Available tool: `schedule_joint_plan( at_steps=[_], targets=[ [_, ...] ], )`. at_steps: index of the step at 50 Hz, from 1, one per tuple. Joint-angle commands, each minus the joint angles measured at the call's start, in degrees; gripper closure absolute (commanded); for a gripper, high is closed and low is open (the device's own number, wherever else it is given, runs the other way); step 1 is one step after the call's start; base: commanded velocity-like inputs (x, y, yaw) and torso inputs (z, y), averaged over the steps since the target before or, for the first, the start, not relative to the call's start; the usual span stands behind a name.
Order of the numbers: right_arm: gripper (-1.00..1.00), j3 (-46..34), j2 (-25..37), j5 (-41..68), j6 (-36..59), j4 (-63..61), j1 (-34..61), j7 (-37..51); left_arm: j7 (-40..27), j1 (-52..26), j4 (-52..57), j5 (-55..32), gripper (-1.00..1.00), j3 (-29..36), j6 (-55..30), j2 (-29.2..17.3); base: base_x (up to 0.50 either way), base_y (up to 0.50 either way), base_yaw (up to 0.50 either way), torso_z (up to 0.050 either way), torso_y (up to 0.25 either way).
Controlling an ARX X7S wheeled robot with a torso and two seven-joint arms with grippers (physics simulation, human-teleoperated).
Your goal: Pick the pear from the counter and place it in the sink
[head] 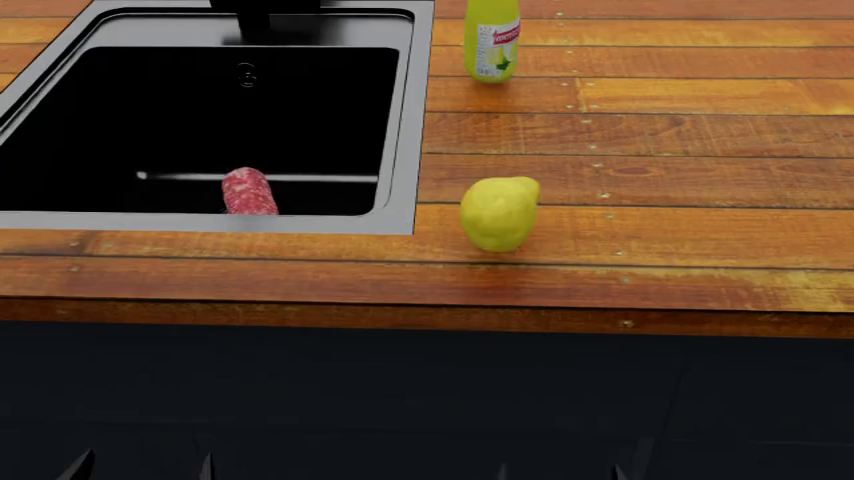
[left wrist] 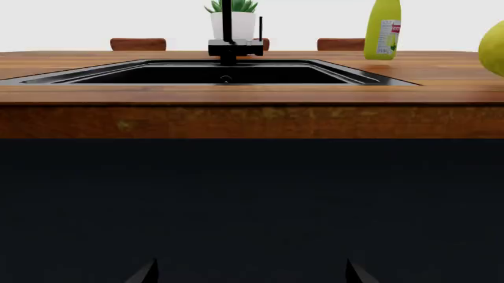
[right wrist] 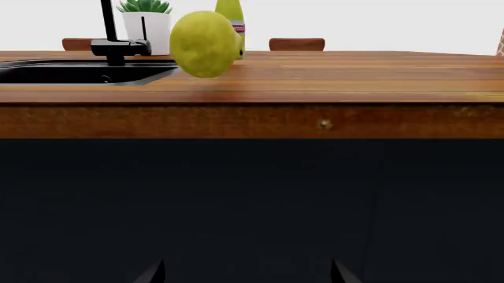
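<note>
The yellow-green pear (head: 498,212) lies on the wooden counter (head: 641,230), just right of the black sink (head: 407,130). It also shows in the right wrist view (right wrist: 205,44) and at the edge of the left wrist view (left wrist: 494,47). The sink shows in the left wrist view (left wrist: 212,73) with its black faucet (left wrist: 228,35). My left gripper (head: 140,467) and right gripper (head: 561,470) hang low before the dark counter front, below the worktop. Both are open and empty, their fingertips (left wrist: 146,272) (right wrist: 153,272) wide apart.
A red speckled sausage (head: 248,191) lies in the sink. A yellow-green labelled bottle (head: 493,38) stands behind the pear. A potted plant (left wrist: 232,20) and brown chair backs (left wrist: 138,43) stand beyond the counter. The counter's front edge (head: 427,318) overhangs the dark cabinet.
</note>
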Motion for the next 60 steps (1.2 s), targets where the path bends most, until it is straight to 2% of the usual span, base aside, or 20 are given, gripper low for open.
schedule_joint_plan(
  at_steps=[1, 20, 34, 46, 54, 60],
  targets=[
    [-1.0, 0.0, 0.5, 0.5, 0.0, 0.0, 0.0, 0.7, -0.6, 0.0, 0.0, -0.6, -1.0, 0.6, 0.0, -0.6, 0.0, 0.0, 0.0, 0.0, 0.0],
    [-1.0, -3.6, 3.5, 3.2, -0.3, -1.7, -1.2, 3.8, -4.2, 0.5, 2.3, -2.6, -1.0, 4.4, -2.6, -3.3, 0.0, 0.0, 0.0, 0.0, 0.0],
    [-1.0, -5.4, 6.0, 3.0, 7.4, -15.9, -0.6, 5.2, -6.2, -2.2, 17.7, -1.9, -1.0, 5.3, -18.0, -6.0, 0.0, 0.0, 0.0, 0.0, 0.0],
    [-1.0, -4.6, 9.3, 2.8, 18.9, -28.4, 1.1, 5.9, -4.6, -8.4, 20.0, -5.2, -1.0, 2.2, -24.8, -9.5, 0.0, 0.0, 0.0, 0.0, 0.0],
    [-1.0, -2.5, 11.7, 4.7, 31.0, -37.5, 5.6, 5.4, -5.5, -13.4, 26.8, -5.1, -1.0, -0.3, -37.1, -13.6, 0.0, 0.0, 0.0, 0.0, 0.0],
    [-1.0, -1.2, 13.0, 7.0, 42.6, -41.9, 13.0, 4.9, -5.6, -18.2, 31.8, -6.8, -1.0, -4.6, -46.5, -15.9, 0.0, 0.0, 0.0, 0.0, 0.0]
  ],
)
